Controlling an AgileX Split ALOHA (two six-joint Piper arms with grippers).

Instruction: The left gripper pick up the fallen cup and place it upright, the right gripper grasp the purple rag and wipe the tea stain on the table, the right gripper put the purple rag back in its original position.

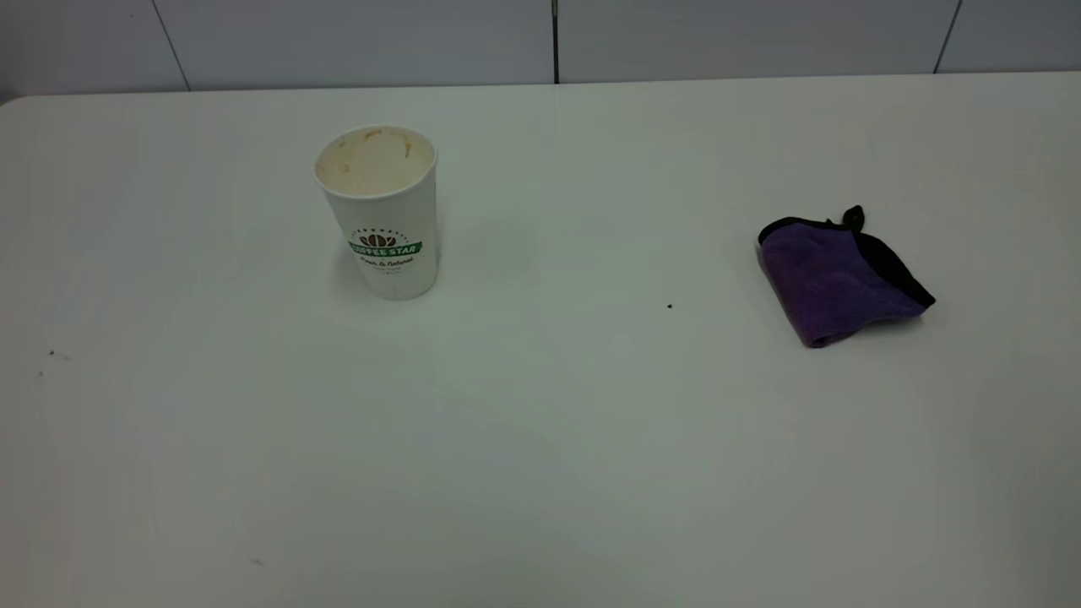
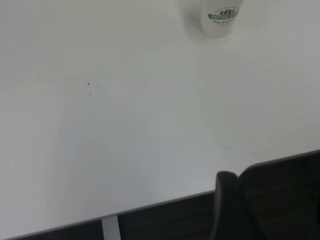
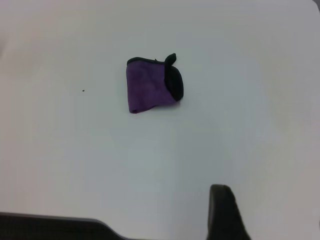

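Observation:
The cup [image 1: 382,211] stands upright on the table [image 1: 540,439], left of the middle, with its tan-stained inside showing; its base also shows in the left wrist view [image 2: 221,18]. The purple rag [image 1: 836,279] lies crumpled at the right, black loop up, and shows in the right wrist view [image 3: 150,87]. No tea stain shows on the table. Neither arm is in the exterior view. My left gripper [image 2: 227,205] is far back from the cup, near the table's front edge. My right gripper [image 3: 222,212] is well back from the rag. Neither holds anything that I can see.
A tiny black speck [image 1: 670,306] lies between the cup and the rag. A few faint specks [image 1: 52,354] lie at the table's left. The wall panels run along the table's far edge.

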